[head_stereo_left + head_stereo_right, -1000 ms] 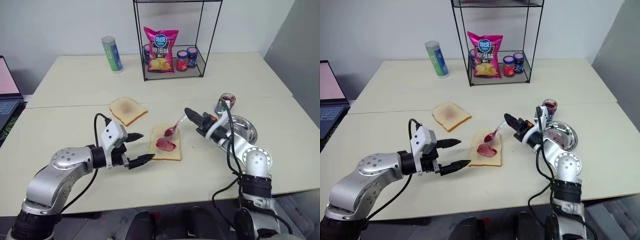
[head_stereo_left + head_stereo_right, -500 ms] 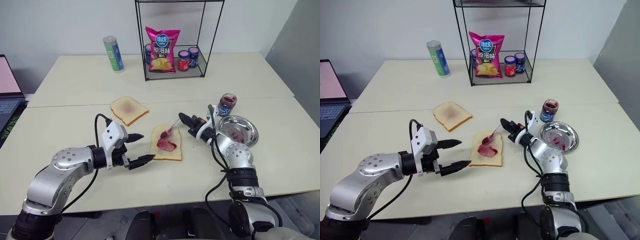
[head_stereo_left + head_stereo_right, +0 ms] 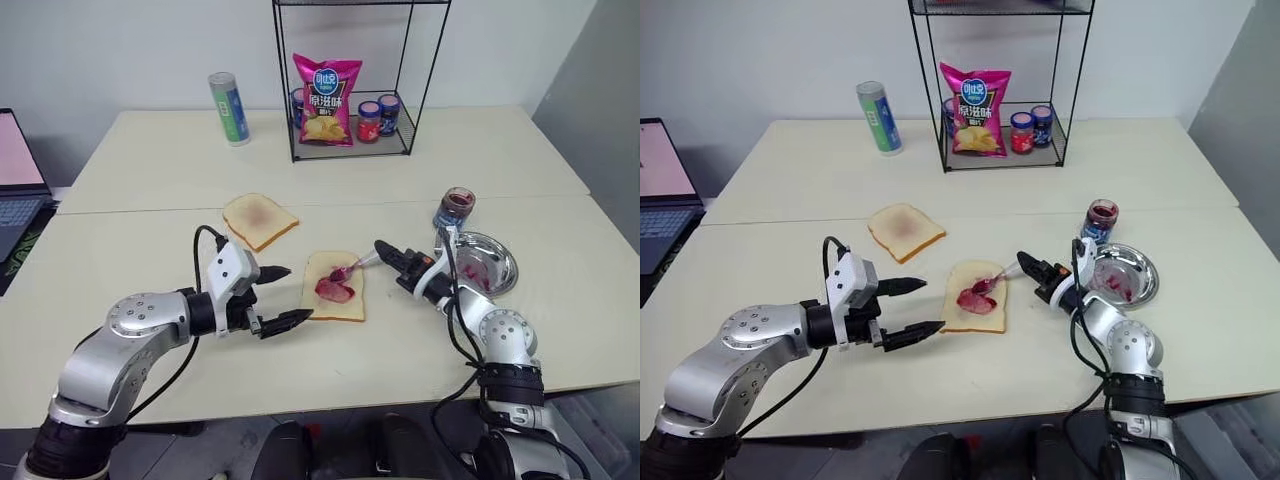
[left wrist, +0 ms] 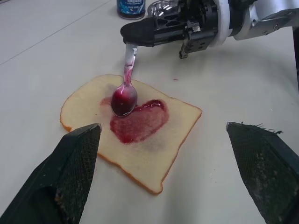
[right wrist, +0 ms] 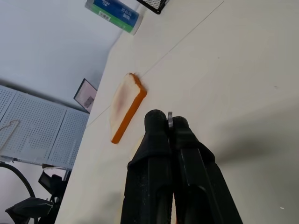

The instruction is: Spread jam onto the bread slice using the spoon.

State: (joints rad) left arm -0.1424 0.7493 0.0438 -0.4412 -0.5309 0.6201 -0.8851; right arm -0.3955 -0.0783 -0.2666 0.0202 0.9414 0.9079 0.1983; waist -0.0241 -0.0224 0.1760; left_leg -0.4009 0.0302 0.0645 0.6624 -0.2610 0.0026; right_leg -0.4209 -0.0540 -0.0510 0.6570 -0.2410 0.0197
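Round steel dish (image 3: pixel 485 262) and open jam jar (image 3: pixel 453 207) near the worktop's (image 3: pixel 150 250) right edge. Right pincer (image 3: pixel 382 250) pinching slim metal spoon (image 4: pixel 125 87), bowl on glossy jam (image 4: pixel 139 123) atop soft bread slice (image 4: pixel 132 128). Left pincer (image 3: pixel 283 297) spread wide beside it.

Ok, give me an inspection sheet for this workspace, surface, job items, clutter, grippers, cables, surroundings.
Surface: pale table, seam across it.
Job's things: bread slice with jam smeared at centre; spoon bowl down on the jam.
Clutter: second slice, steel dish, open jar, can, wire rack holding chips and jars.
Grippers: left gripper open beside the slice; right gripper shut on the spoon handle.
Cables: black leads along both forearms.
Surroundings: laptop at the left edge.
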